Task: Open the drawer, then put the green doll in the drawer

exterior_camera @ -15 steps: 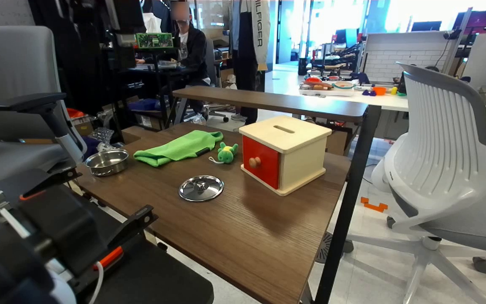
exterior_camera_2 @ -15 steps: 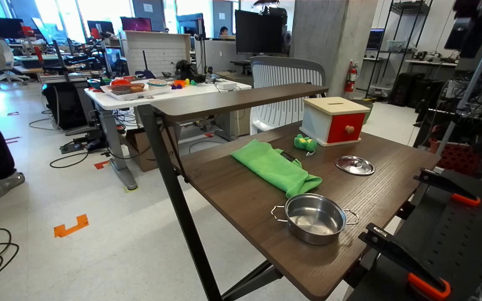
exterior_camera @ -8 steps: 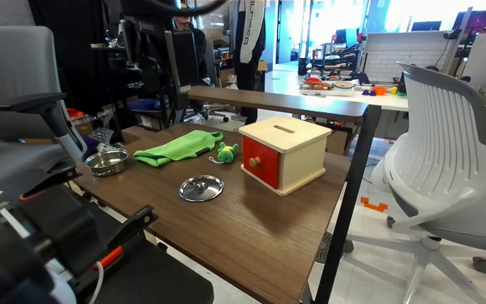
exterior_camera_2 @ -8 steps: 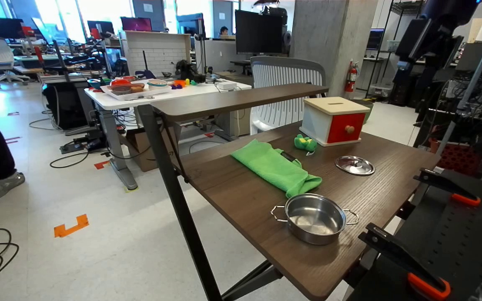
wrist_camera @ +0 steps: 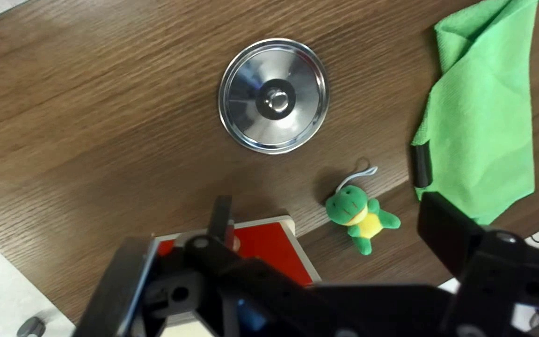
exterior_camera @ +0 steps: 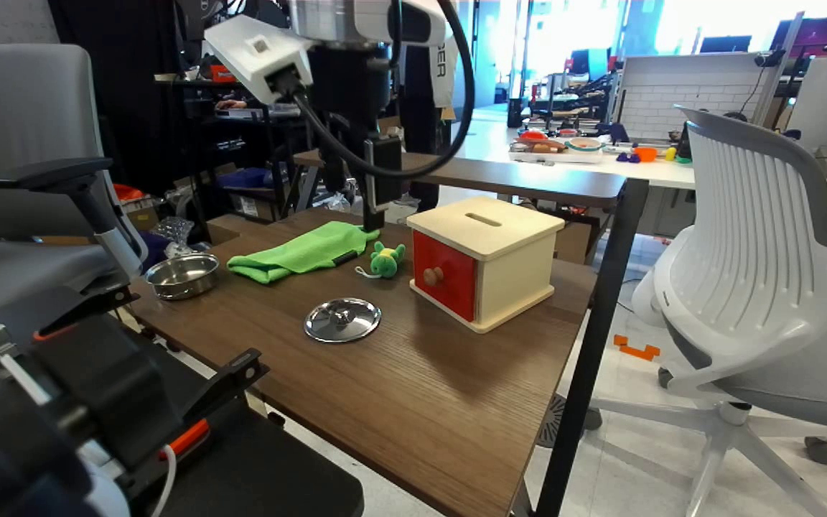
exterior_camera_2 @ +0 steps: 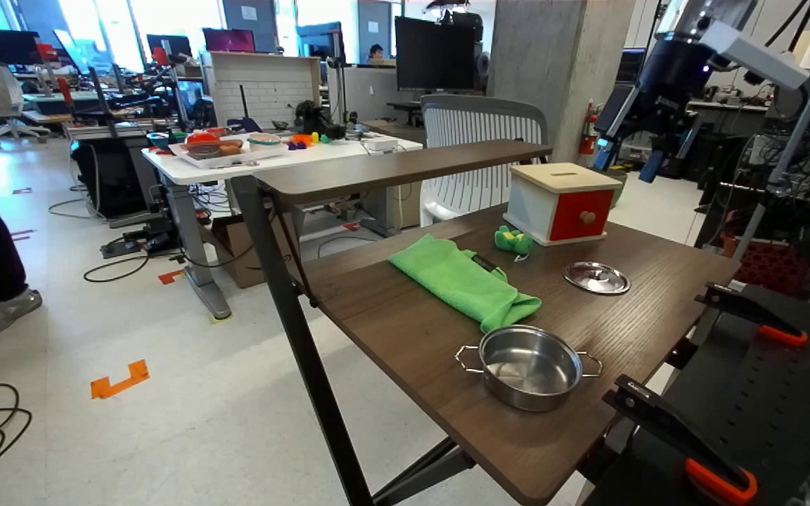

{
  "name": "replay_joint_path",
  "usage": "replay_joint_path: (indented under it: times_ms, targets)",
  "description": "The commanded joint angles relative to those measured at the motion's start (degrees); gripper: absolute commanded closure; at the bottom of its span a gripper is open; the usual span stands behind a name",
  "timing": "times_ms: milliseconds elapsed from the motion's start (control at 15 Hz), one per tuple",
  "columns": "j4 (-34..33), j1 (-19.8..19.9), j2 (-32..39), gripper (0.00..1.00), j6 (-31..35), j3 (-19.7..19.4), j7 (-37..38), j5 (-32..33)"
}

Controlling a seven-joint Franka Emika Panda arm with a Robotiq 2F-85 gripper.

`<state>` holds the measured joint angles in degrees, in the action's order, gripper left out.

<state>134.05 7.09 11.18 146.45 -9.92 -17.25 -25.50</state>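
Jaws hung wide apart above the table (exterior_camera: 421, 402) while the doll (wrist_camera: 367, 224) and closed drawer (exterior_camera: 453, 280) sat below them

In an exterior view the arm (exterior_camera: 321, 21) is showing silver & white up top, w/ a blk wrist (exterior_camera: 351, 82) below. A white oblong box (exterior_camera: 255, 54) is jutting off the side; a thick blk cable (exterior_camera: 413, 173) is looping from it. In an exterior view a tiny violet-blue light (exterior_camera_2: 706, 68) is glowing by the wrist; pale lettering (exterior_camera_2: 669, 102) is looking too sm. to read. The tool (exterior_camera_2: 627, 161) is appearing mostly blk, fingertips (exterior_camera_2: 652, 166) bluish; in the wrist view rd. grey screws (wrist_camera: 506, 237) are dotting it.
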Motion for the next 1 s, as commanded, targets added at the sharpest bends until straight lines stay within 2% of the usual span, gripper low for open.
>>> replay_joint_path:
  times_ms: [0, 467, 933]
  targets:
    - [-4.5, 3.4, 6.4, 0.0, 2.8, 1.9, 0.9, 0.5]
    - [-9.9, 7.2, 14.9, 0.0, 8.4, 3.6, 3.2, 2.6]
    - [-11.0, 7.0, 20.4, 0.0, 16.9, 5.1, 7.7, 7.3]
